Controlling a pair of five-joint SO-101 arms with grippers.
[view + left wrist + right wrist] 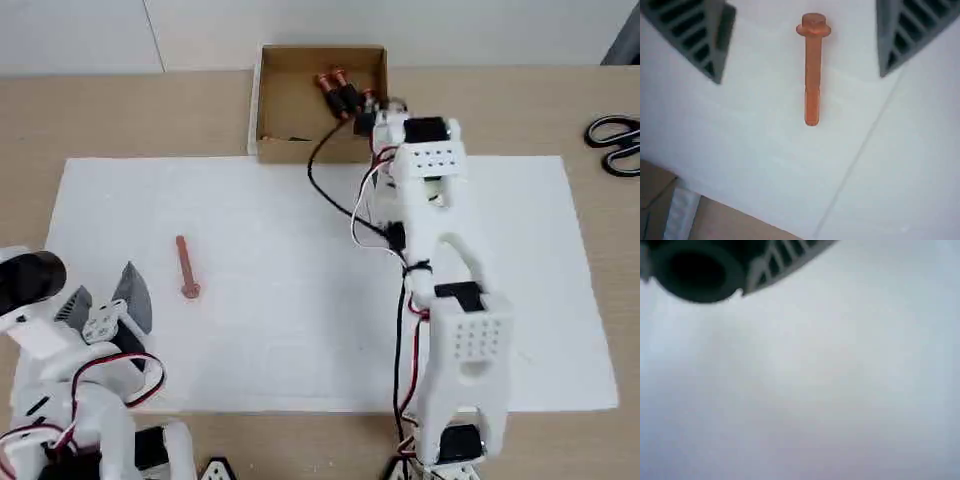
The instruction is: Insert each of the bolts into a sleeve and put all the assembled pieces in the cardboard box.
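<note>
An orange bolt (187,265) lies alone on the white paper (300,330), head toward the near edge. My left gripper (105,295) is open at the near left, just short of the bolt. In the left wrist view the bolt (812,70) lies on the paper between its spread fingers (695,35). My right gripper (365,120) is over the near right corner of the cardboard box (256,100), shut on a black sleeve (695,272) whose hollow end faces the wrist camera beside a ribbed finger (785,260). Three bolt-and-sleeve pieces (337,88) lie in the box.
Scissors (615,143) lie on the bare table at the far right. The right arm (440,270) stretches across the paper's right half, with cables hanging to its left. The paper has free room between the bolt and that arm.
</note>
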